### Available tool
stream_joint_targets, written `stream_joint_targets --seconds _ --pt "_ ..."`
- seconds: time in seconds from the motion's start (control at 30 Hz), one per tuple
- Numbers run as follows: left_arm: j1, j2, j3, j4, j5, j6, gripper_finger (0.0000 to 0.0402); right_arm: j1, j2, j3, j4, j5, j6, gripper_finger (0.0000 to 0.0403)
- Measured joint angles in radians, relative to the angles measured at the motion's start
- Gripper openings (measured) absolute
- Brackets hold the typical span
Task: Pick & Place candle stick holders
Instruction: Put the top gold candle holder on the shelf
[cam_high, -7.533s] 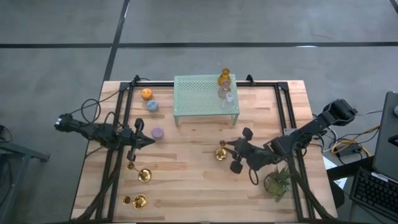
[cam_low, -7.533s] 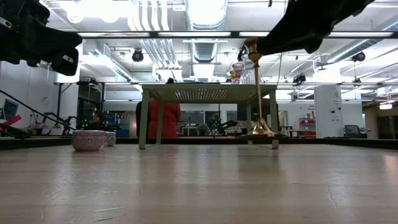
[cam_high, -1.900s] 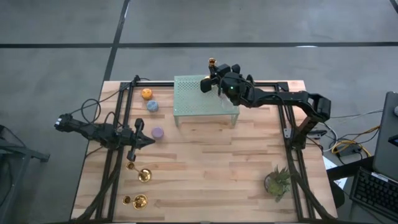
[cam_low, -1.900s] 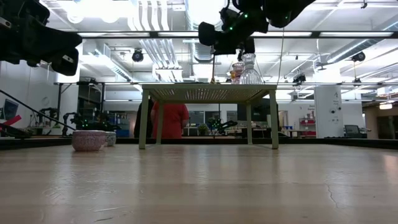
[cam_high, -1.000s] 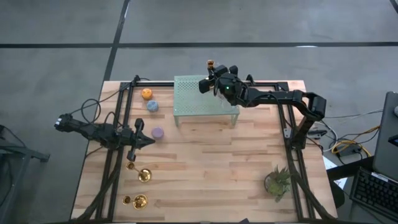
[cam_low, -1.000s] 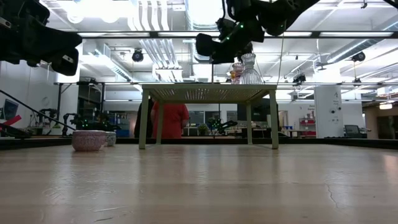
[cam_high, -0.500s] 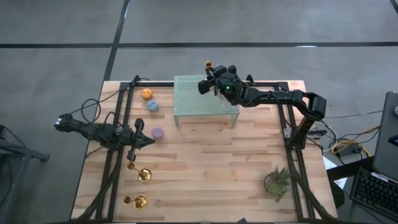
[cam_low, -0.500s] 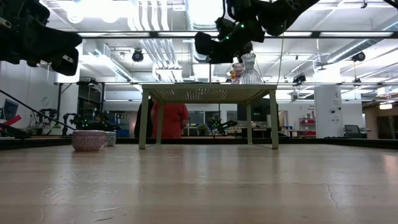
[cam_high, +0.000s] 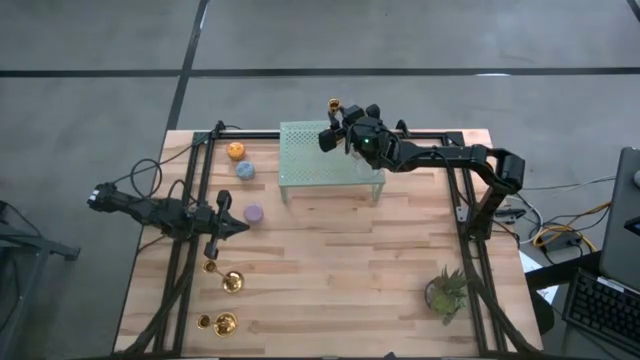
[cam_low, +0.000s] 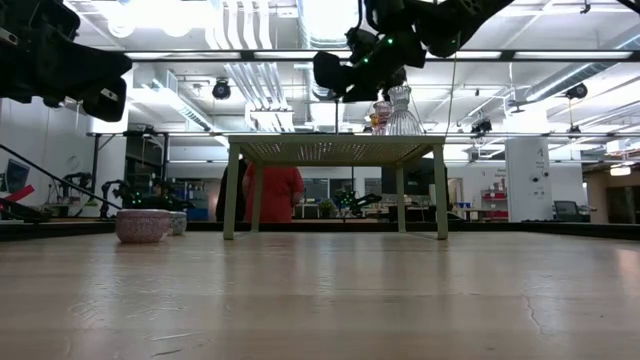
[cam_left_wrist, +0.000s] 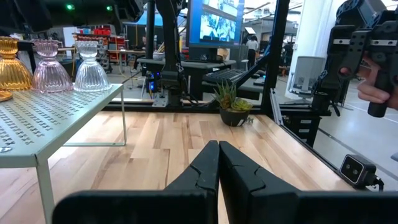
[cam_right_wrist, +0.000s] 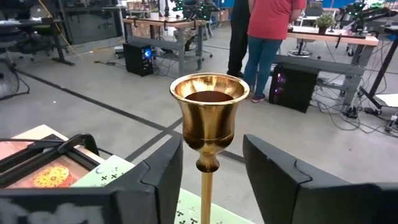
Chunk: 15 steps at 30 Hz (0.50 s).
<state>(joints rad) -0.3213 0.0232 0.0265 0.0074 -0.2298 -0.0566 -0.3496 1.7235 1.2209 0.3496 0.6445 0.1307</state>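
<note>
A gold holder (cam_right_wrist: 209, 118) stood upright between the right gripper's (cam_high: 338, 124) fingers above the rack's (cam_high: 310, 160) far edge. Amber (cam_left_wrist: 12, 64), pink (cam_left_wrist: 50, 66) and clear (cam_left_wrist: 90, 67) cups sat in a row on the rack. Orange (cam_high: 236, 151), blue (cam_high: 245, 170) and purple (cam_high: 254, 213) cups lay on the table. Two gold holders (cam_high: 231, 282) (cam_high: 224, 322) stood near the front left.

Workshop hall around a wooden table

The table (cam_high: 330, 270) has a pale butcher-block top with dark rails along both sides; it stands on a grey concrete floor (cam_high: 100, 60) crossed by dark seams; overhead hang white ducts (cam_low: 245, 80) and bright strip lights (cam_low: 560, 55); a white column (cam_low: 521, 178) rises at the far side; a lit monitor (cam_left_wrist: 219, 28) glows above a desk; a person in a red top (cam_right_wrist: 271, 25) stands by workbenches (cam_right_wrist: 161, 28); a keyboard (cam_high: 600, 305) lies at the room's edge.
</note>
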Motion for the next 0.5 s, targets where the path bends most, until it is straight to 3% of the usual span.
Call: stream_joint_targets --seconds 0.5 --pt "0.0 0.0 0.0 0.0 0.0 0.0 0.0014 0.042 -0.045 0.002 -0.003 0.002 -0.01 0.0212"
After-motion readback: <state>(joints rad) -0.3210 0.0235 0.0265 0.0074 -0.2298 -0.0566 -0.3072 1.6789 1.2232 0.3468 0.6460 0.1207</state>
